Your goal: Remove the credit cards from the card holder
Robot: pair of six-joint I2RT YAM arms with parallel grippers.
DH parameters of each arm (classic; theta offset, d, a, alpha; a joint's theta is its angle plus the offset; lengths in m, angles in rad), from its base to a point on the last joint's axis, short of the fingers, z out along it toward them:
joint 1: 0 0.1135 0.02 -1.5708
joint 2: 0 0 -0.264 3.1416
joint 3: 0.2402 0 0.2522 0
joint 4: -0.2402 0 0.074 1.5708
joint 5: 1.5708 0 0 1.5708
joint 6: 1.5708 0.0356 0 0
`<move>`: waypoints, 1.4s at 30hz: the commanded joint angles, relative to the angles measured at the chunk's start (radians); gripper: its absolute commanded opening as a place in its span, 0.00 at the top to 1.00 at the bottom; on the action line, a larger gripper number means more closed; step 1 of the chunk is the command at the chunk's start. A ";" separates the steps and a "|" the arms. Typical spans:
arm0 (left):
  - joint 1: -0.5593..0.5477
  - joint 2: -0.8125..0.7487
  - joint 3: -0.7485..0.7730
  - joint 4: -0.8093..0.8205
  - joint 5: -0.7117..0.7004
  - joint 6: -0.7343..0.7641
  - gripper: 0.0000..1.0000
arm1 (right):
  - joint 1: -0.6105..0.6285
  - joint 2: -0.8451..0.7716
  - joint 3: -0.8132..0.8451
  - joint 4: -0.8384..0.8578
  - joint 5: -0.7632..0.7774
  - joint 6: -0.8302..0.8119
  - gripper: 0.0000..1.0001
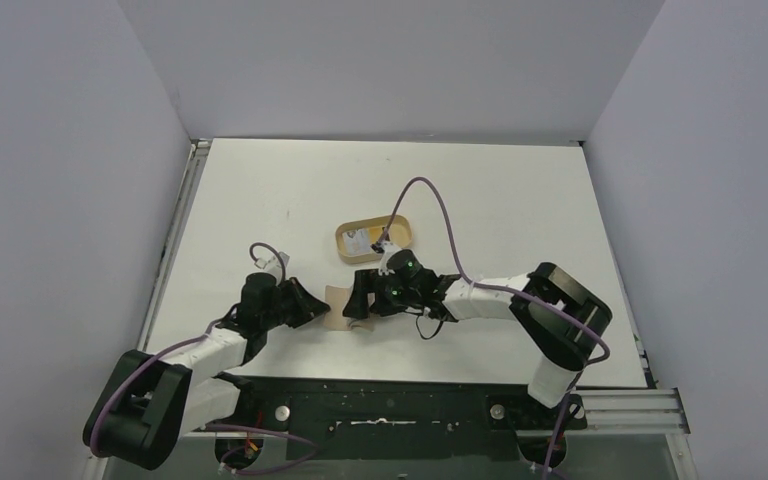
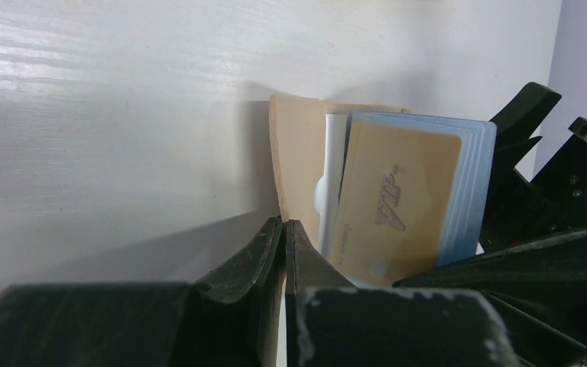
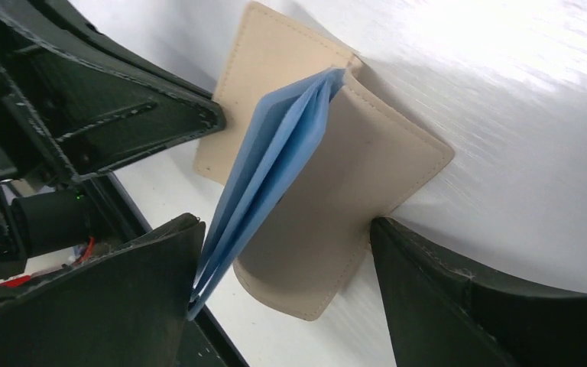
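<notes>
Centre frame: card holder [image 1: 338,305], left gripper [image 2: 284,228] clenched on flap. Blue card sleeves [image 3: 264,180] fan up, cards not yet out. Grasp step: right gripper [image 3: 284,229] released, straddling cards and flap. Next: pinch cards alone, pull clear.

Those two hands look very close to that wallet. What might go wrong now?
The open right hand straddles both the fanned blue sleeves and the card holder, so closing might pinch leather too. The cards sit in the sleeves; some could slip free and scatter. The left hand pinches only the holder's edge, which may pull out.
</notes>
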 commanded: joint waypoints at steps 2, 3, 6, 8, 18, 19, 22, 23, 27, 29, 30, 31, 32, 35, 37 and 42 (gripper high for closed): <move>-0.008 0.028 0.026 0.073 0.057 -0.003 1.00 | 0.023 0.033 0.076 0.215 -0.126 0.019 0.17; -0.008 0.030 0.026 0.075 0.059 -0.003 1.00 | 0.022 0.043 0.080 0.231 -0.138 0.024 0.17; -0.008 0.025 0.028 0.074 0.060 -0.004 1.00 | 0.023 0.062 0.070 0.291 -0.151 0.055 0.17; -0.008 0.015 0.031 0.063 0.059 -0.001 1.00 | 0.023 0.071 0.060 0.309 -0.155 0.067 0.18; -0.008 0.002 0.031 0.034 0.059 0.017 1.00 | 0.005 0.055 -0.028 0.426 -0.199 0.114 0.17; -0.008 0.004 0.031 0.036 0.060 0.016 1.00 | 0.004 0.054 -0.034 0.439 -0.209 0.118 0.16; -0.008 0.009 0.033 0.040 0.064 0.016 1.00 | -0.003 0.062 -0.042 0.488 -0.244 0.131 0.14; -0.008 0.011 0.034 0.040 0.066 0.017 1.00 | -0.005 0.069 -0.042 0.511 -0.261 0.138 0.14; -0.008 0.020 0.031 0.047 0.074 0.017 1.00 | -0.010 0.098 -0.050 0.635 -0.314 0.198 0.07; -0.008 0.024 0.031 0.052 0.076 0.017 1.00 | -0.013 0.105 -0.050 0.663 -0.326 0.217 0.03; -0.008 0.024 0.029 0.051 0.077 0.017 1.00 | -0.012 0.103 -0.049 0.659 -0.327 0.216 0.01; -0.008 0.025 0.029 0.052 0.078 0.016 1.00 | -0.013 0.097 -0.048 0.642 -0.323 0.208 0.00; -0.008 0.026 0.029 0.051 0.079 0.016 1.00 | -0.013 0.089 -0.049 0.619 -0.311 0.198 0.00; -0.008 0.026 0.027 0.053 0.079 0.017 1.00 | -0.013 0.057 -0.043 0.510 -0.275 0.149 0.00; -0.008 0.028 0.025 0.055 0.080 0.017 1.00 | -0.013 0.036 -0.027 0.409 -0.246 0.108 0.00; -0.008 0.041 0.025 0.076 0.088 0.013 1.00 | -0.017 0.010 -0.003 0.254 -0.203 0.051 0.00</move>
